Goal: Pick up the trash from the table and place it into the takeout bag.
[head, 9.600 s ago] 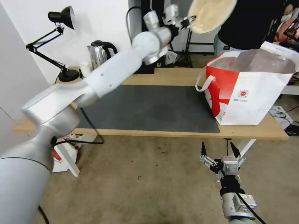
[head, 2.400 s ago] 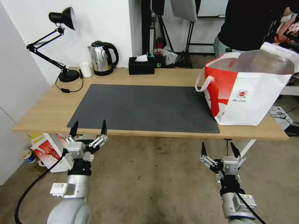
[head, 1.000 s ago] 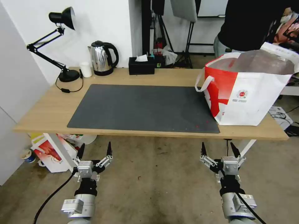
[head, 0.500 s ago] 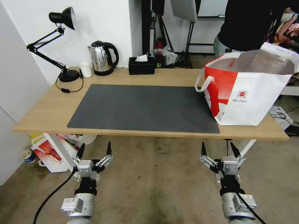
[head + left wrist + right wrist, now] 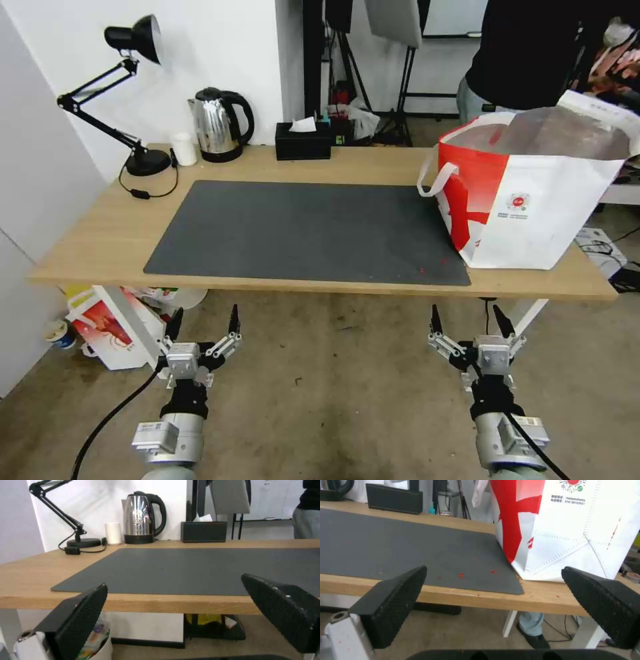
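The takeout bag [image 5: 533, 193] stands open on the right end of the table [image 5: 100, 233], white with a red panel and silvery lining; its lower corner [image 5: 566, 535] fills the right wrist view. The trash is out of view; whether it lies inside the bag cannot be told. A few red crumbs [image 5: 461, 575] lie on the dark grey mat [image 5: 307, 230]. My left gripper [image 5: 203, 320] hangs open below the table's front edge on the left. My right gripper [image 5: 467, 320] hangs open below the front edge on the right. Nothing sits between either pair of fingers.
Along the table's back edge stand a black desk lamp [image 5: 127, 40], a small white cup [image 5: 182, 148], a steel kettle [image 5: 217, 123] and a black tissue box [image 5: 303, 141]. A smaller red-and-white bag [image 5: 107, 327] sits on the floor under the left end. A person stands behind the takeout bag.
Since 9.6 s ago my left arm, then raised holding a tan bowl over the bag, has come down empty below the table edge. Over the last second nothing has moved.
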Motion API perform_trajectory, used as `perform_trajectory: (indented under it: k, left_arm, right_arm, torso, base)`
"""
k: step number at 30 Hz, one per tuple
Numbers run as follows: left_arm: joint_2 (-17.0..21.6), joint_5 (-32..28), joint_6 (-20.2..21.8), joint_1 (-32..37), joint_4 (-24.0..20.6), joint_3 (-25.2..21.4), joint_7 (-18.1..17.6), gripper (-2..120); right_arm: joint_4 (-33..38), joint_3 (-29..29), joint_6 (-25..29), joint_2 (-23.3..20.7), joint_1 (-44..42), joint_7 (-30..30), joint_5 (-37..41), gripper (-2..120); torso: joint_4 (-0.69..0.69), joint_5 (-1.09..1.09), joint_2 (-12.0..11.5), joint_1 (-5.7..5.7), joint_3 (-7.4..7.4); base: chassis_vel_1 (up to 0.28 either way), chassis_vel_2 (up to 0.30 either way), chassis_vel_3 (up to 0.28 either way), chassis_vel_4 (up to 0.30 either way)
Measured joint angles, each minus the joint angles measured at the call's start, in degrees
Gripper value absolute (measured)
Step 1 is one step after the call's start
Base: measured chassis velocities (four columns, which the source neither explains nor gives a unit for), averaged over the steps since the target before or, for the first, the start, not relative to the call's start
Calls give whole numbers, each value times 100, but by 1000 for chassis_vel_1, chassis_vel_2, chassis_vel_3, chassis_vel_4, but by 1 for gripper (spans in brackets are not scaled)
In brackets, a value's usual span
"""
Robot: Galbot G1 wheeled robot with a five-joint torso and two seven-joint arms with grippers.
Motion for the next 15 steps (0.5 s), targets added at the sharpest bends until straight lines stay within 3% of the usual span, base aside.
perform_trajectory:
  k: [15]
  left_arm:
    - [0,0,0,1,0,1,-2,100]
  right_arm:
    - [0,0,0,0,0,0,0,100]
  torso:
    - [0,0,0,0,0]
  base:
    - [0,0,0,0]
